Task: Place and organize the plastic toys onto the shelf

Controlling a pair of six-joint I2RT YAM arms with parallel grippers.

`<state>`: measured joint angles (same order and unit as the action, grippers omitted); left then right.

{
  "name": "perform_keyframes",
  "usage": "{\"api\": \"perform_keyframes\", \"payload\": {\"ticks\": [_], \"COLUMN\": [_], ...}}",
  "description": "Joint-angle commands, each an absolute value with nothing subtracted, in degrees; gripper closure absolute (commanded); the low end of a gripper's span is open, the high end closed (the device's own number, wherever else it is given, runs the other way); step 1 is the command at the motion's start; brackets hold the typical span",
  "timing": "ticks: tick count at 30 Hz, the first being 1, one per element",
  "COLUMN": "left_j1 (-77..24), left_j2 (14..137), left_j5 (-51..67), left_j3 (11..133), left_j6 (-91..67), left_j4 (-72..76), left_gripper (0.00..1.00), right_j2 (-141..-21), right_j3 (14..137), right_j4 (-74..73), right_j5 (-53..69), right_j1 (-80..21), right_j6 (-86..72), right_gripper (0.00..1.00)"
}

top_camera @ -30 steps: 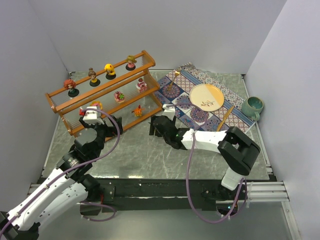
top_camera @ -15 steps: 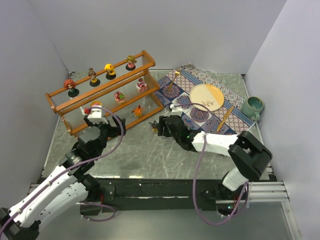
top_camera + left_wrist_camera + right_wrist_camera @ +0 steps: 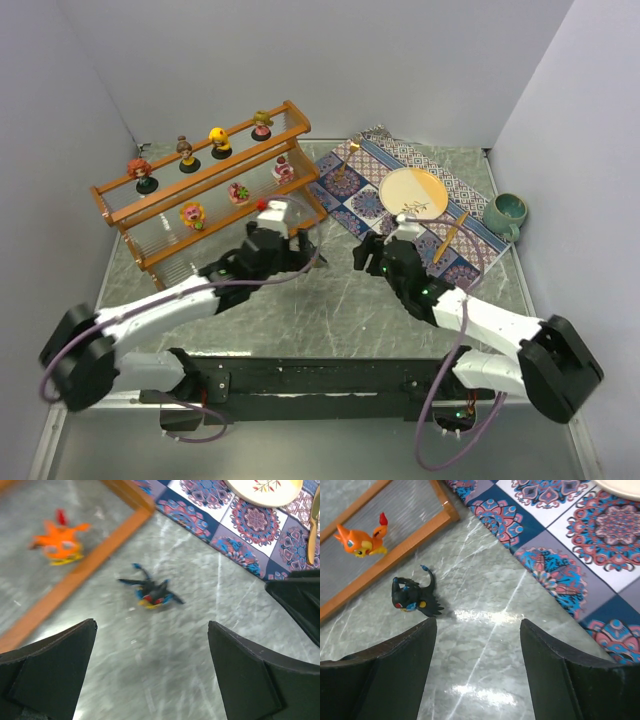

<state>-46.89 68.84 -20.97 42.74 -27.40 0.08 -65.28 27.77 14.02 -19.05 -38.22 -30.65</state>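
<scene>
The shelf (image 3: 215, 160) runs slantwise along the far left side of the counter (image 3: 330, 300). From above, four big-headed dolls line its top tier: red-haired doll (image 3: 140, 172), brown-haired doll (image 3: 187, 153), yellow doll (image 3: 219, 142) and blonde doll (image 3: 262, 124). On the tier below stand two pink flowery toys (image 3: 238, 192) and a yellow-orange toy (image 3: 192, 213).

The overhead view hides the shelf's right end behind the left arm (image 3: 200, 290). Both wrist views show that spot. An orange toy (image 3: 362, 540) sits on the clear ribbed panel of the lowest tier, behind the front rail (image 3: 395, 555). The black spiky toy (image 3: 152, 592) lies on the bare counter just in front of that rail, apart from it.

The left jaws stand wide apart with nothing between them. Their black fingers (image 3: 50, 670) frame the black spiky toy, which lies beyond the tips. The right jaws are also parted and empty. Their fingers (image 3: 550, 670) hang over bare counter, with the black spiky toy off to the left of the gap.

Only the overhead view takes in the whole patterned mat (image 3: 345, 195) at the counter's far right, with its plate (image 3: 413, 193) and the teal mug (image 3: 505, 213) by the right edge.
</scene>
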Motion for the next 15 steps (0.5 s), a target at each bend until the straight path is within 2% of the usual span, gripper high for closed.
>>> {"api": "perform_keyframes", "payload": {"ticks": [1, 9, 15], "left_j1": [-49.2, -49.9, -49.9], "left_j2": [77.5, 90.2, 95.3], "left_j5": [-25.1, -27.0, -26.9], "left_j3": [46.6, 51.4, 53.7], "left_j6": [-31.6, -29.8, -29.0], "left_j4": [7.6, 10.5, 11.3], "left_gripper": [0.04, 0.15, 0.22], "right_j2": [-59.7, -51.8, -47.1], "right_j3": [24.7, 19.9, 17.8], "right_j4": [14.4, 12.7, 10.7], "right_j5": [-20.5, -19.0, -20.1], "right_j1": [-36.8, -36.2, -36.0], "right_j6": [-31.7, -32.3, -31.8], "right_gripper": [0.25, 0.24, 0.19]}}
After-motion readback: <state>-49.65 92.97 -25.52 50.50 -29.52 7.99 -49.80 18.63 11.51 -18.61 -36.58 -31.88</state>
